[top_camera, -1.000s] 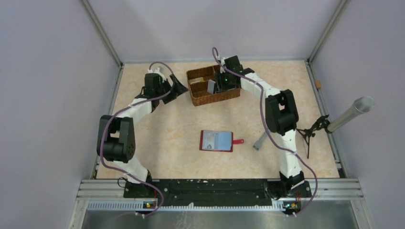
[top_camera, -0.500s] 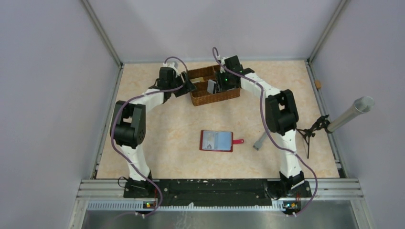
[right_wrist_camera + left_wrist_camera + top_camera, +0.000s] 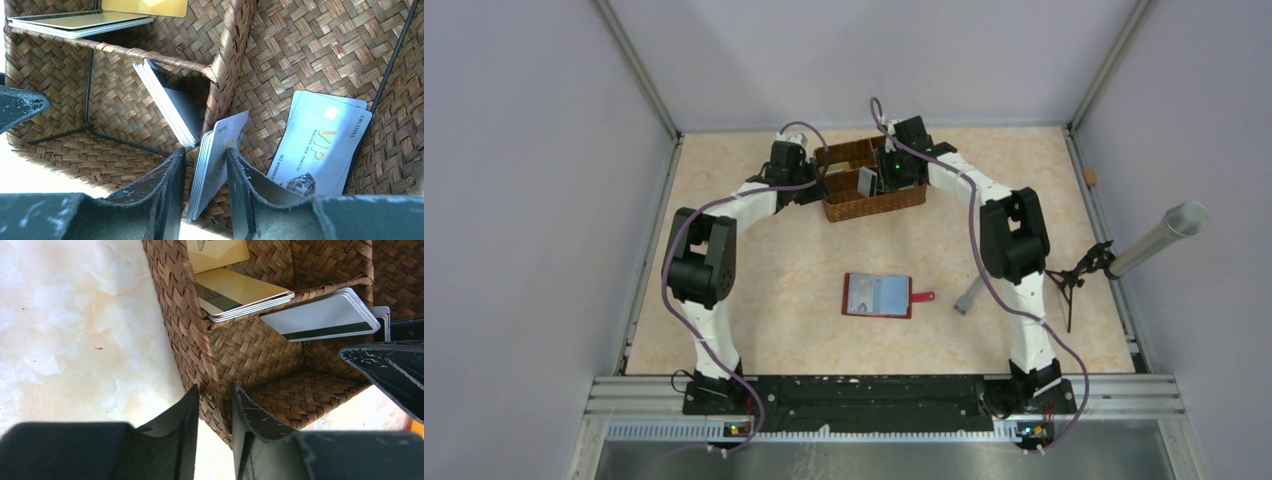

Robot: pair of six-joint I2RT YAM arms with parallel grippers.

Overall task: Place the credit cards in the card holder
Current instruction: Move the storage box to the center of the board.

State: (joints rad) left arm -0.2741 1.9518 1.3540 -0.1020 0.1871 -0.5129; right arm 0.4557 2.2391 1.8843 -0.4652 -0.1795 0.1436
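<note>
The dark red card holder (image 3: 877, 296) lies open on the table, away from both arms. Credit cards sit in the wicker basket (image 3: 869, 205): a gold stack (image 3: 240, 290), a white stack with a dark stripe (image 3: 320, 317), and pale VIP cards (image 3: 325, 140). My right gripper (image 3: 205, 157) reaches into the basket. Its jaws are part open around an upright, tilted stack of grey cards (image 3: 220, 150). My left gripper (image 3: 215, 392) straddles the basket's near-left corner wall (image 3: 210, 355), jaws closing on the weave, one finger inside and one outside.
A grey metal tube (image 3: 1159, 235) on a black stand (image 3: 1079, 275) leans in from the right edge. A small grey piece (image 3: 969, 295) lies right of the card holder. Enclosure walls ring the table.
My left arm swung right to the basket's left end and its jaws narrowed onto the wall. My right gripper's jaws narrowed around the grey card stack.
</note>
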